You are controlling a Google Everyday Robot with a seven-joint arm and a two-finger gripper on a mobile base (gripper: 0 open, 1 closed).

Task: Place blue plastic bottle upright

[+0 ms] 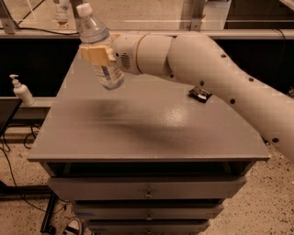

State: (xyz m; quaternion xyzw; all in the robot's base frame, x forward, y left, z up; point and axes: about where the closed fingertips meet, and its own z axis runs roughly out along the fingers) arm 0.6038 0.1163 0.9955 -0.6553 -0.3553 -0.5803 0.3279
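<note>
At the far left, a small white pump-dispenser bottle (20, 92) stands on a lower ledge, apart from the grey cabinet top (151, 133).

Above the top's rear left corner, the blue plastic bottle (109, 73), a clear pale-bluish water bottle with a printed label and a white screw cap (84, 8), hangs in the air. It is cap-up and tilted, base toward the right, clear of the surface.

The two-finger gripper (98, 55) is closed around the bottle's mid-body. One tan pad (94, 53) lies across the near wall. The opposite finger is hidden behind the bottle, so its contact is presumed, not confirmed.

Handling judgement:
- The bottle is probably light. Whether it holds liquid cannot be made out.
- The thin wall is smooth and will flex under pressure, so moderate force suits it.
- The present mid-body hold, above the label, is a sound grasp point. It leaves the base free to seat flat.
- A tall, narrow body tips easily, so it should be vertical before release.

To the right, the white robot arm (206, 59) runs off the frame edge. A small black flat object (200, 94) lies just beside it on the top, its identity unclear. The cabinet's drawers (147, 188) are cut off below
</note>
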